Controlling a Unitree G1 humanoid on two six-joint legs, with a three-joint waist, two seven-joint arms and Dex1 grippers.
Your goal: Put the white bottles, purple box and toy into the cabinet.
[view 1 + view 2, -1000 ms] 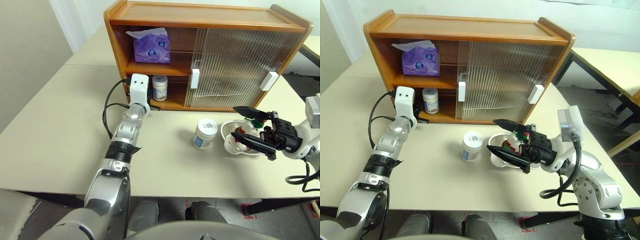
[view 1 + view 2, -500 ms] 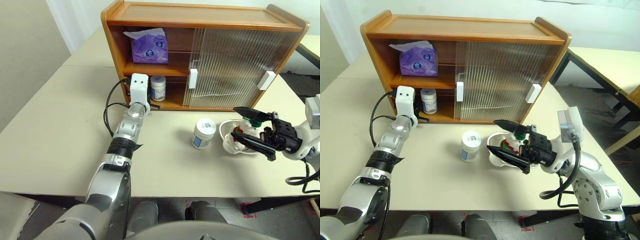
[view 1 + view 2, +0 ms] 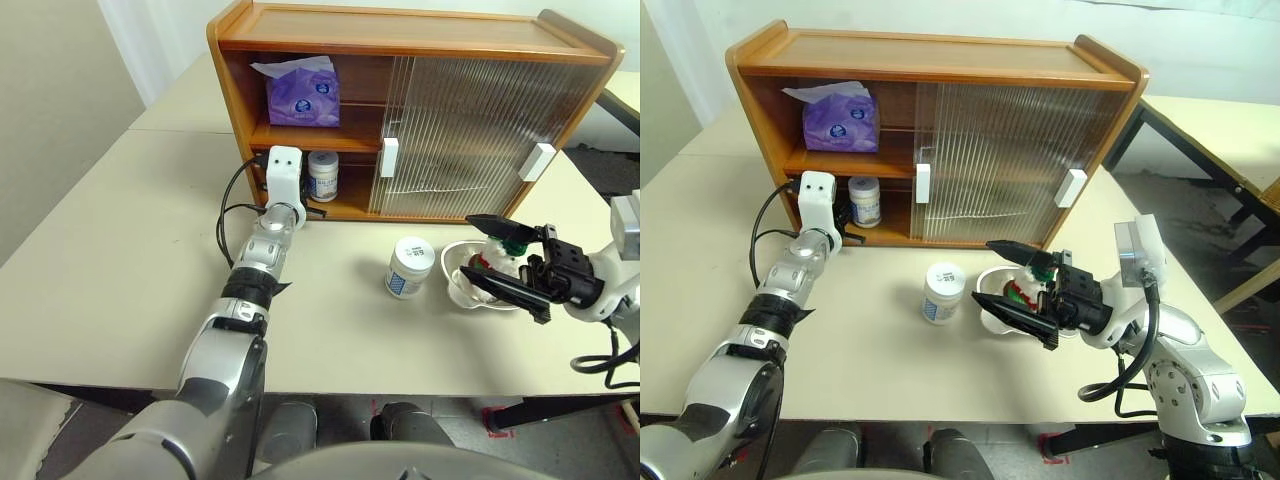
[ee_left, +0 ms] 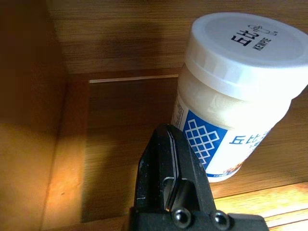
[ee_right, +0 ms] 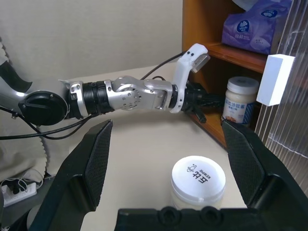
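While my left gripper [image 4: 169, 168] sits with its fingers pressed together and empty at the mouth of the cabinet [image 3: 400, 40], the first white jar [image 3: 322, 175] stands upright on the bottom shelf just beside it, so I judge that jar delivered. My left arm reaches through the open left bay because both ribbed sliding doors [image 3: 480, 130] are bunched to the right. Above, the purple tissue pack [image 3: 302, 95] already rests on the inner shelf.

My right gripper [image 3: 505, 265] hangs spread wide, holding nothing, turned sideways toward the second white jar [image 3: 410, 266], which stands on the table [image 3: 100, 280] in front of the cabinet. Just beside that jar, the plush bear [image 3: 1018, 288] lies in a steel bowl [image 3: 455, 290], under my right fingers. Both are left to store.
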